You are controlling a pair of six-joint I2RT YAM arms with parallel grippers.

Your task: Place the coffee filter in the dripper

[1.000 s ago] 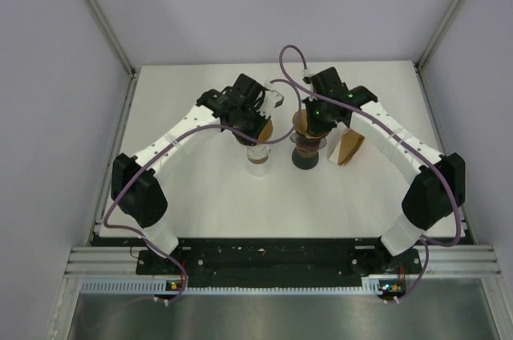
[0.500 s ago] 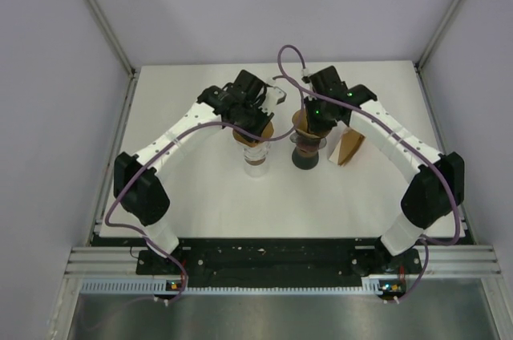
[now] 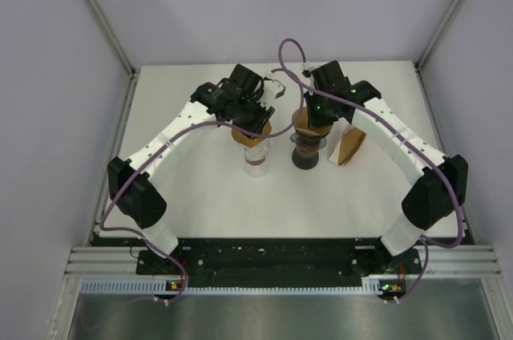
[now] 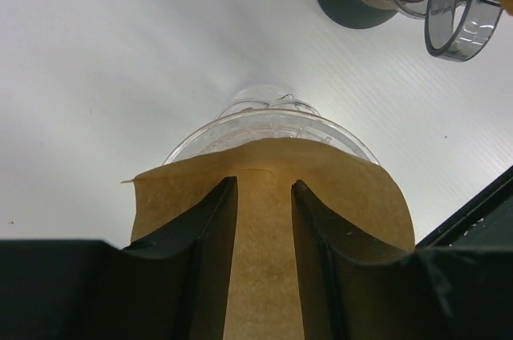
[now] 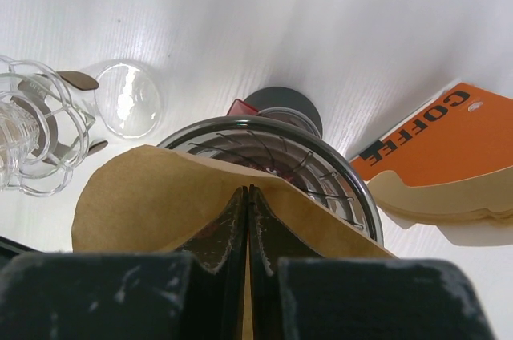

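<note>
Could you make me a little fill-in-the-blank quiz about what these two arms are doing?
1. The right gripper is ___ on the right filter.
2. The left gripper is ___, the left filter showing between its fingers.
3. The box right of the dark dripper is ___ in colour.
Missing words: shut; open; orange.

A white table sits between plain pale-lavender walls, evenly lit. An aluminium rail runs along its near edge, with sheet metal nearer still.
</note>
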